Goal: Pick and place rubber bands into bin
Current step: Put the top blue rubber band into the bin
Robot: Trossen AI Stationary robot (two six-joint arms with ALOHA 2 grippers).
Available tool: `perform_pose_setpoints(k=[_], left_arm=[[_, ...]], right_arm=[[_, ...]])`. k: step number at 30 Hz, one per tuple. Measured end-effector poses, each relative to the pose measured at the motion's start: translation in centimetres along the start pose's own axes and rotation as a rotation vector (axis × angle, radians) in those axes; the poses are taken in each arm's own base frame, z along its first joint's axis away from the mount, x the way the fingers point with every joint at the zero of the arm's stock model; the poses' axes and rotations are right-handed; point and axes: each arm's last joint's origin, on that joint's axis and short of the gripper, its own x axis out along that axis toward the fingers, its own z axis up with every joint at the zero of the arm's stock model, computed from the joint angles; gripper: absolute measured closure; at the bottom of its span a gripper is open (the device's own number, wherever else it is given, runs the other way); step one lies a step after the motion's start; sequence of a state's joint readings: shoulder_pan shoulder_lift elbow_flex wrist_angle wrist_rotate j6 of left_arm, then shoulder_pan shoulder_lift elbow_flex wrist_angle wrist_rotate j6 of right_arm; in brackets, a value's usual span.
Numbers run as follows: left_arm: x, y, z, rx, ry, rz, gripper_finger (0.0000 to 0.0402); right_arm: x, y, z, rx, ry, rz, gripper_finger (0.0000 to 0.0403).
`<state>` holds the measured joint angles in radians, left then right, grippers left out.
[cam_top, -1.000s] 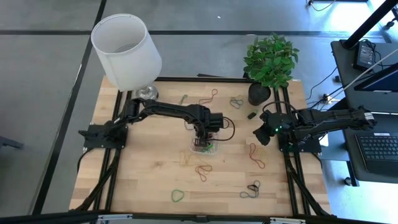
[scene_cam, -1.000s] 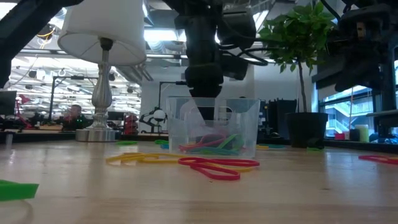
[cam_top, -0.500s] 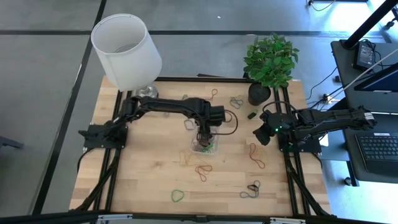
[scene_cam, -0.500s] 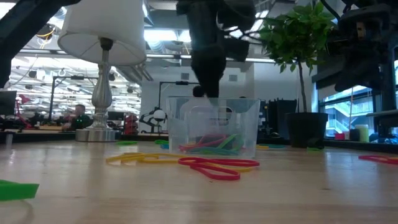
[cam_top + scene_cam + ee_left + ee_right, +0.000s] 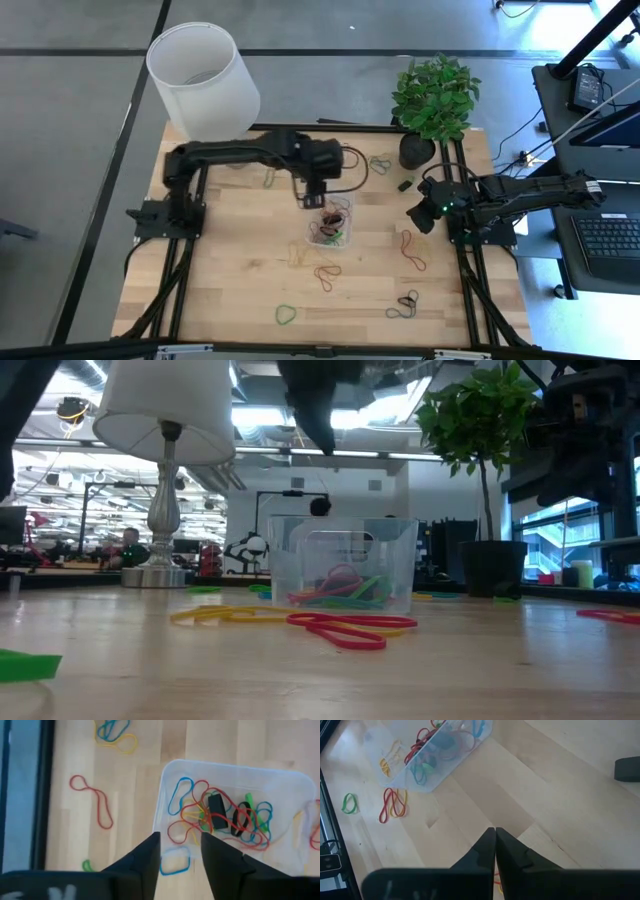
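Note:
The clear bin [image 5: 328, 230] sits mid-table and holds a tangle of red, blue, green, yellow and black rubber bands [image 5: 220, 815]. My left gripper [image 5: 312, 197] hangs open above the bin's far-left corner, well clear of it [image 5: 320, 430], with nothing between its fingers [image 5: 180, 840]. A blue band [image 5: 175, 862] lies on the wood just outside the bin wall. More loose bands lie in front of the bin [image 5: 345, 626]. My right gripper [image 5: 418, 215] waits shut at the right side of the table [image 5: 495, 834], touching nothing.
A lamp with a white shade [image 5: 203, 80] stands at the far left and a potted plant [image 5: 432, 100] at the far right. Beside the pot lies a small black block [image 5: 405, 184]. Loose bands lie scattered: red [image 5: 413, 250], green [image 5: 285, 314], black [image 5: 403, 305], and several at the far edge [image 5: 380, 162].
My left gripper has risen out of the bin and drawn back toward the table's far-left, and now hangs well above the bin's rim. The arm's elbow has swung toward the far edge. The bin has stayed where it was.

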<state>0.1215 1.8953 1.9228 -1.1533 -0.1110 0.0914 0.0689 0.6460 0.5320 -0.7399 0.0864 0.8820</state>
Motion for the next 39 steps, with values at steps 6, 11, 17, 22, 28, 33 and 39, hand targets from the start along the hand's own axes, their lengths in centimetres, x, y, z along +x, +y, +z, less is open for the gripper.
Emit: perform_pose_setpoints(k=[6, 11, 17, 22, 28, 33, 39], left_arm=[[-2.5, 0.0, -3.1, -0.023, -0.057, 0.004, 0.0351], [-2.4, -0.4, -7.2, -0.108, -0.061, -0.003, 0.0396], [-2.0, -1.2, -12.5, -0.218, -0.117, -0.026, 0.0399], [-2.3, -1.9, -16.3, -0.23, -0.247, -0.046, 0.0401], [-2.5, -2.0, -20.5, -0.214, -0.393, -0.04, 0.04], [-2.3, -1.8, -23.4, -0.18, -0.481, -0.005, 0.04], [-2.3, -1.2, -24.9, -0.143, -0.553, 0.011, 0.04]], right_arm=[[0.0, 0.0, 0.0, 0.0, -0.002, 0.003, 0.0386], [0.0, 0.1, 0.0, 0.0, -0.004, 0.006, 0.0386], [0.0, 0.3, 0.2, -0.001, -0.022, 0.026, 0.0386], [0.1, 1.4, 1.3, -0.063, -0.159, 0.096, 0.0398], [2.1, 4.1, 3.3, -0.172, -0.342, 0.111, 0.04], [4.2, 7.2, 5.7, -0.252, -0.261, -0.04, 0.0401], [6.9, 11.4, 9.7, -0.364, -0.17, -0.304, 0.0401]])
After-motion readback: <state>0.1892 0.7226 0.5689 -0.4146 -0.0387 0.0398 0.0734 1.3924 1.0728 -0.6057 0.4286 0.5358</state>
